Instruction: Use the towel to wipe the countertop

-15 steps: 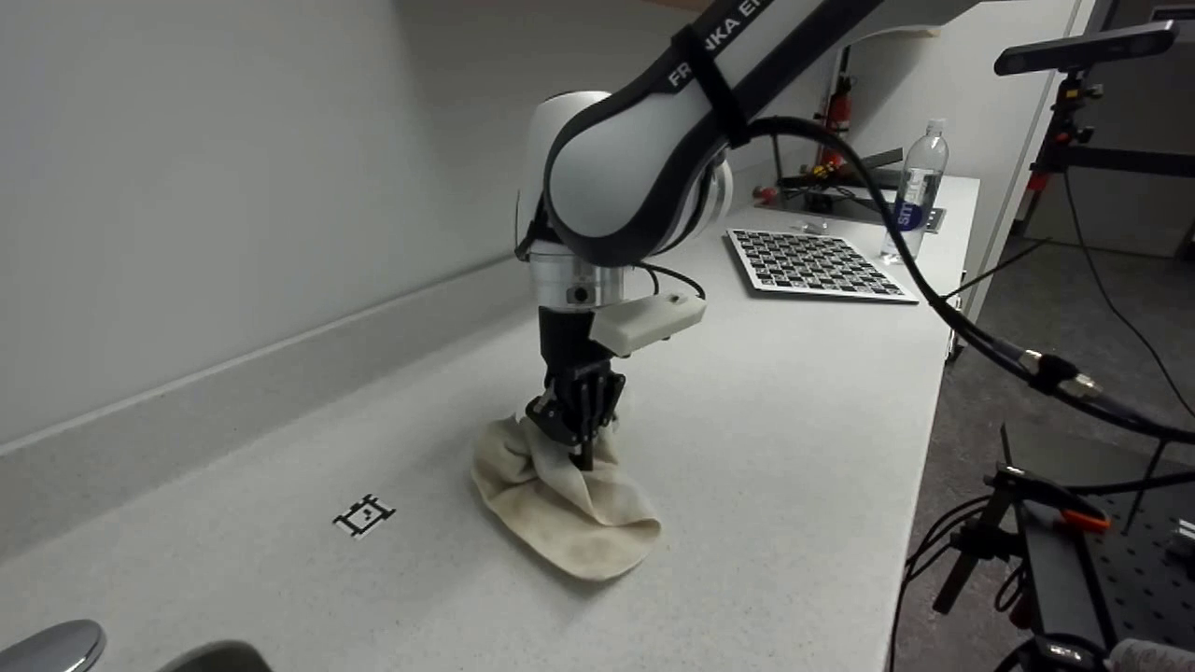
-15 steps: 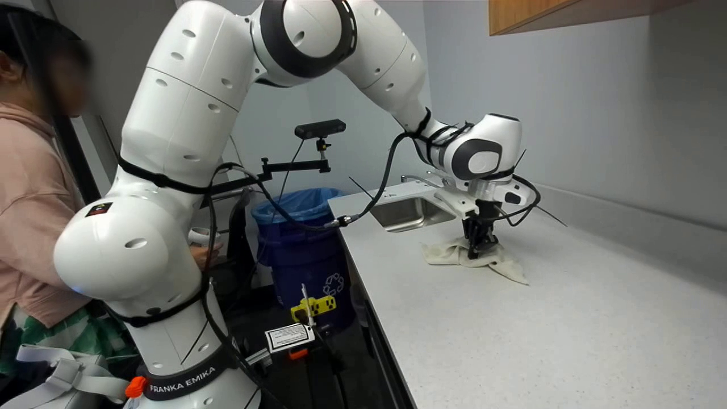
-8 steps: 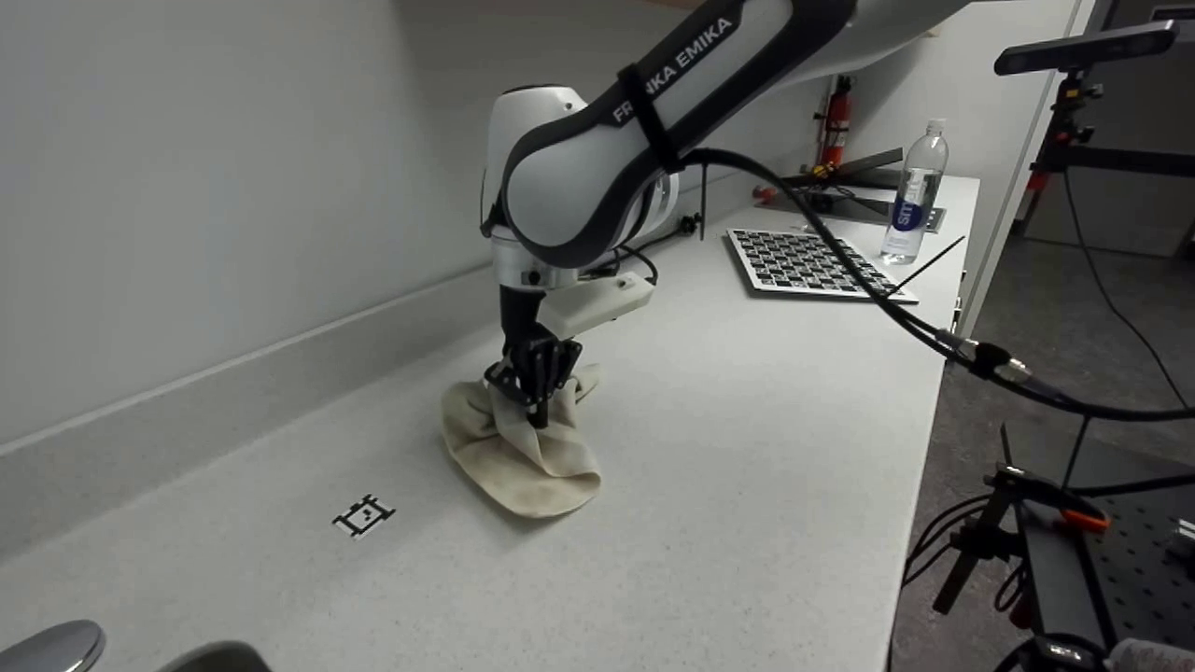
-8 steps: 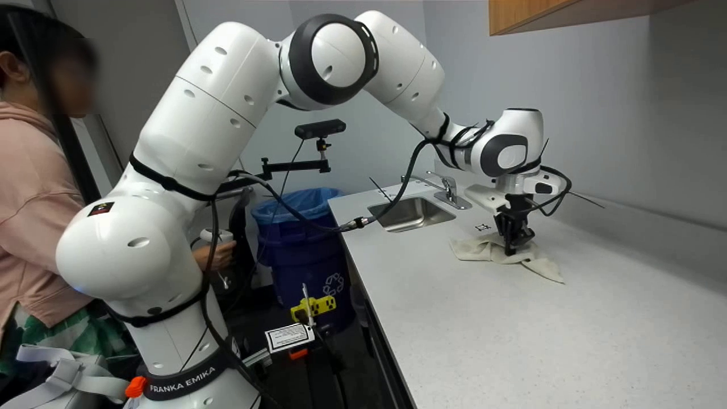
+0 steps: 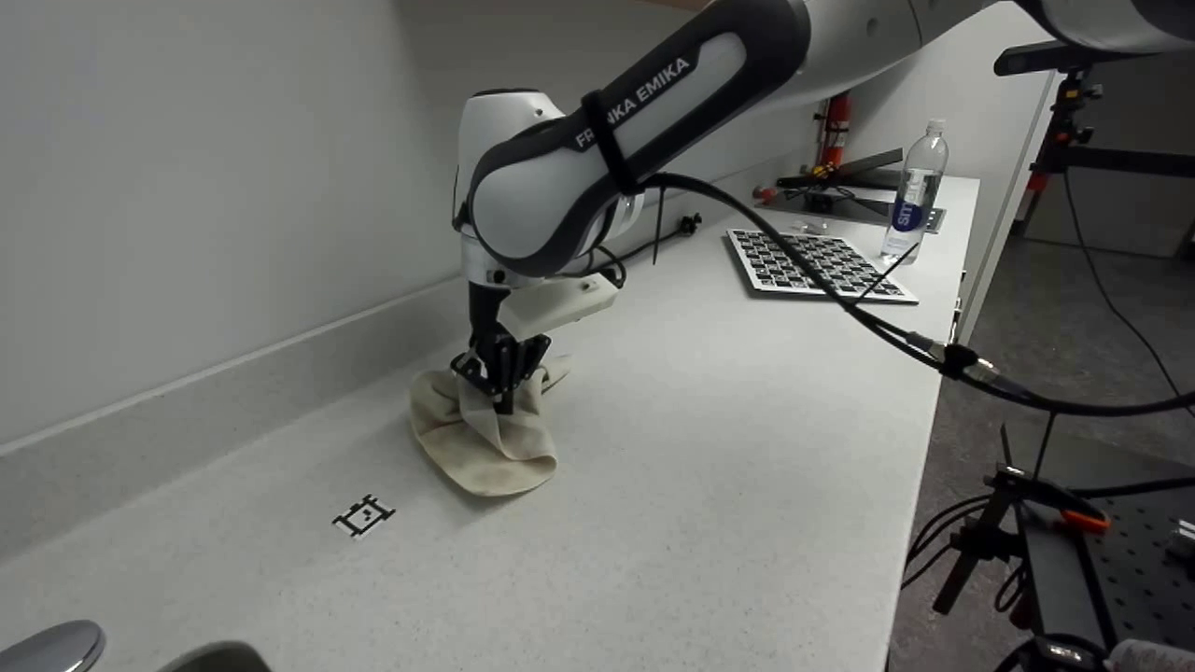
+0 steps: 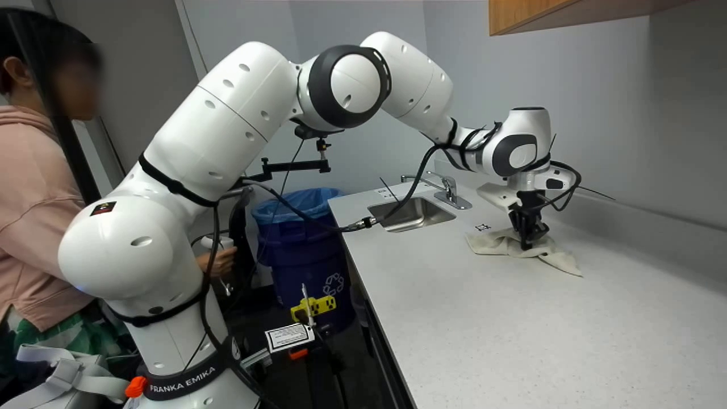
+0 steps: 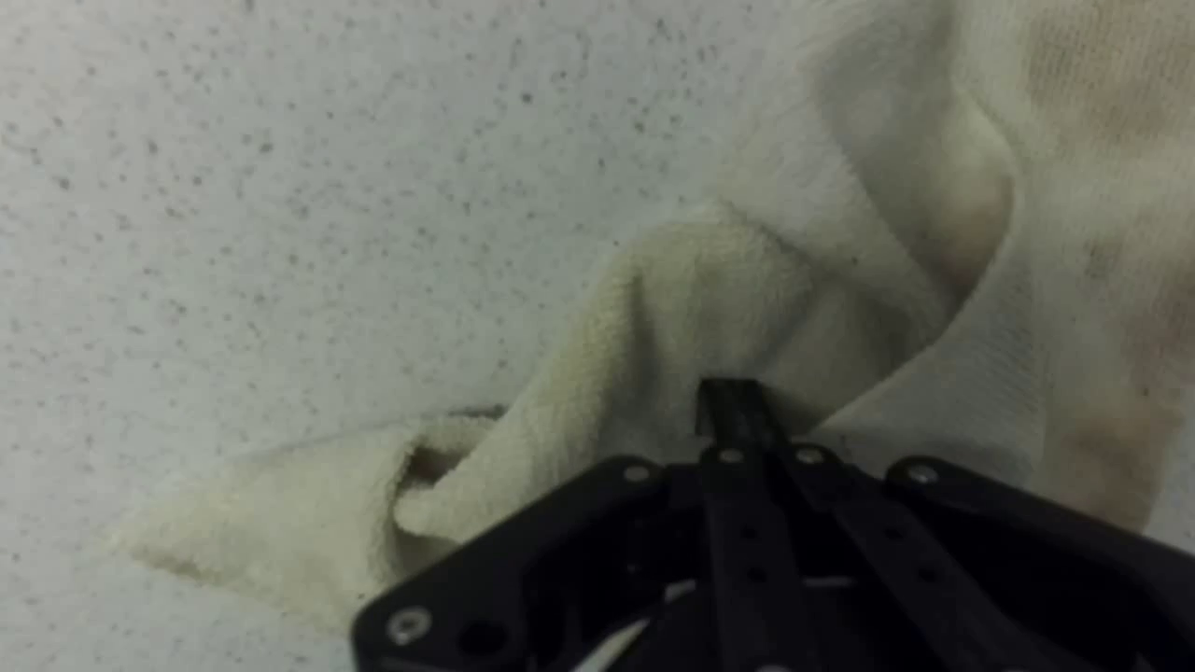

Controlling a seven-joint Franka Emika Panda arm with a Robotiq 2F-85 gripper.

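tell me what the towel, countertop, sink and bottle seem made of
Towel: soft cloth, perhaps cotton; the wrist view shows a fuzzy surface and limp folds.
Countertop: smooth, rather dull composite or laminate, judging by its fine grey specks.
Sink: metal, likely stainless steel, given its silvery, shiny look.
Bottle: clear, glossy, probably plastic, since it looks see-through; glass can't be ruled out.

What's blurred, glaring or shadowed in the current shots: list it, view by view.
Wrist view: the gripper is near black, much of its detail lost, and the towel looks slightly soft; in an exterior view, the person's face is blurred and the sink shows bright reflections; in both exterior views, a broad shadow darkens part of the wall.
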